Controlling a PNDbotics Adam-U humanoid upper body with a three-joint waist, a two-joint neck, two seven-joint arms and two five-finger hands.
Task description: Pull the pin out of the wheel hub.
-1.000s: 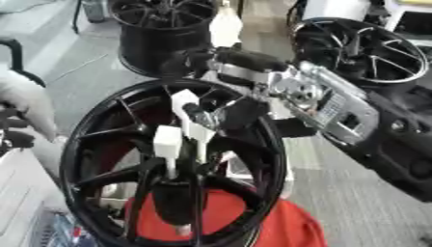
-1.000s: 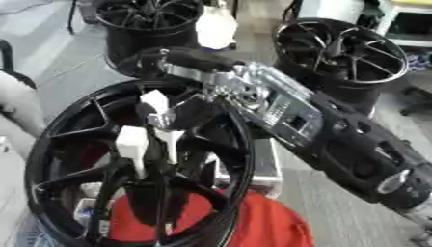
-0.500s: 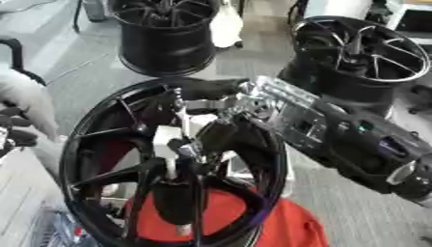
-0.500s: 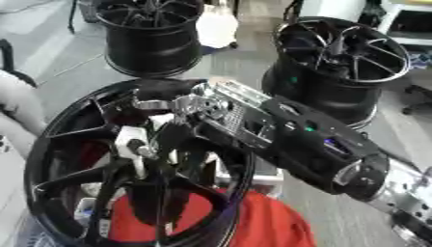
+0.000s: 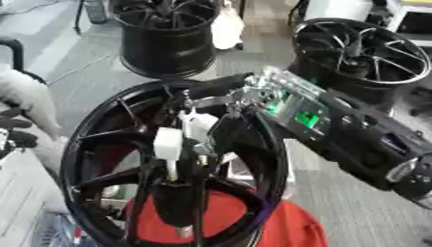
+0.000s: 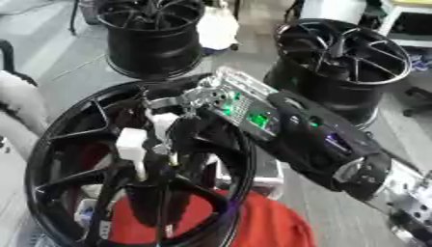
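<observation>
Spare black rims (image 5: pixel 165 34) stand behind; my right hand (image 5: pixel 221 94) has dropped into the wheel hub (image 5: pixel 173 164), fingers now curled at the white pin (image 5: pixel 168 145), ready to pull.

No readable text, label, brand, number or sign anywhere: none on the wheel hub (image 5: pixel 160 164), none on the right hand (image 5: pixel 253 99).
</observation>
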